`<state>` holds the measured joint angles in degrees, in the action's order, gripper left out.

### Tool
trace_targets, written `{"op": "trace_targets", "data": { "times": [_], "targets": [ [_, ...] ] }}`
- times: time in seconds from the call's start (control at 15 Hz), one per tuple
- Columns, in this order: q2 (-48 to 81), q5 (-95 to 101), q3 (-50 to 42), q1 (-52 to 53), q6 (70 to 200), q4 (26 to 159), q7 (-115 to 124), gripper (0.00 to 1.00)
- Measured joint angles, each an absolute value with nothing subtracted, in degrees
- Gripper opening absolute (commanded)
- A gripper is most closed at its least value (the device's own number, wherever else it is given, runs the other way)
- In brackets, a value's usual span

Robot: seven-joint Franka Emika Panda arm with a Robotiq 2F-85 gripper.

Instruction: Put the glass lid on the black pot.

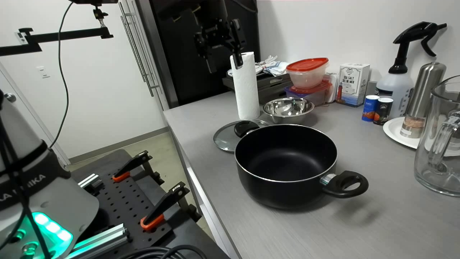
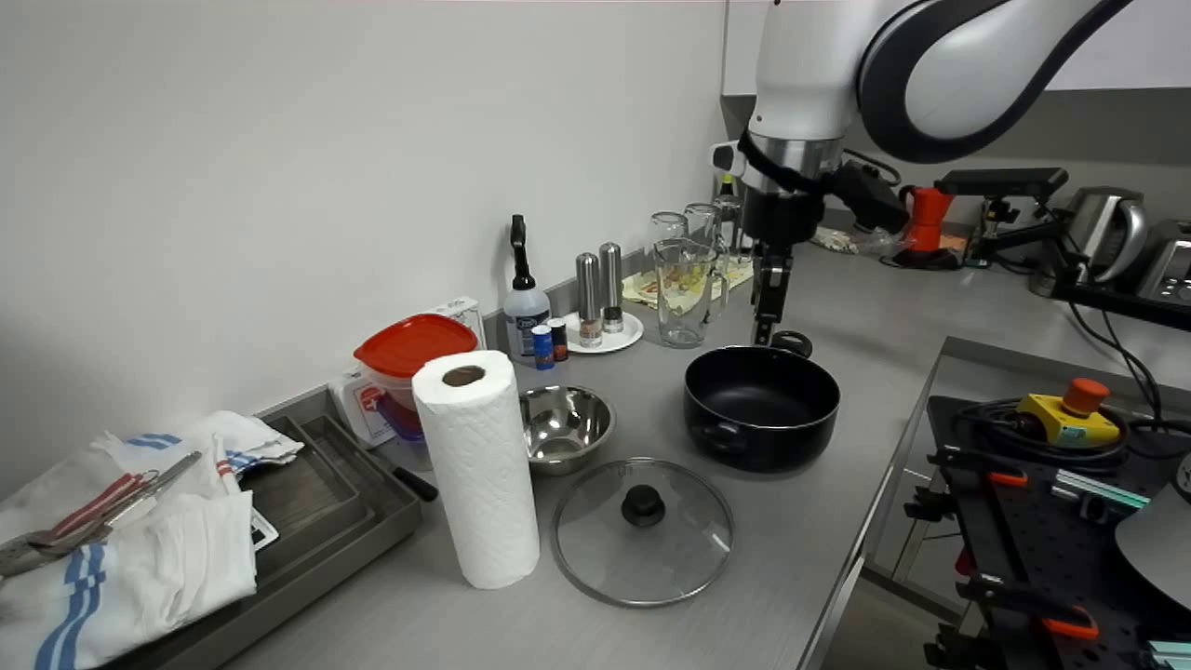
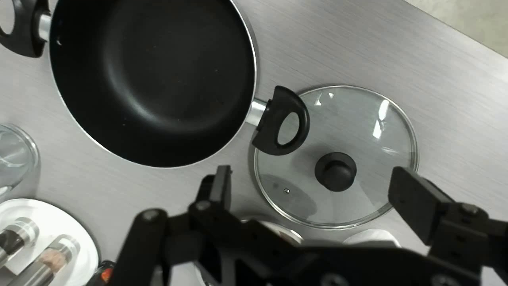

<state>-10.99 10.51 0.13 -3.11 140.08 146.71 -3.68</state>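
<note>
The glass lid lies flat on the grey counter, its dark knob up. It shows in both exterior views and in the wrist view. The black pot stands upright, uncovered and empty beside the lid; it also shows in an exterior view and the wrist view. In the wrist view one pot handle overlaps the lid's edge. My gripper is open and empty, high above the counter; the lid's knob shows between its fingers. The gripper also shows in both exterior views.
A paper towel roll stands close beside the lid. A steel bowl stands near both. Red-lidded containers, a plate with grinders and a glass pitcher stand nearby. A grey tray holds towels. The counter edge runs beside the pot.
</note>
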Motion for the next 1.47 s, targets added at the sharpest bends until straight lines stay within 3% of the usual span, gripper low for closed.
{"op": "trace_targets", "data": {
  "times": [1.47],
  "targets": [
    [32.2, 12.9, 2.0, 1.0, 136.3, 115.1, -2.2, 1.00]
  ]
}}
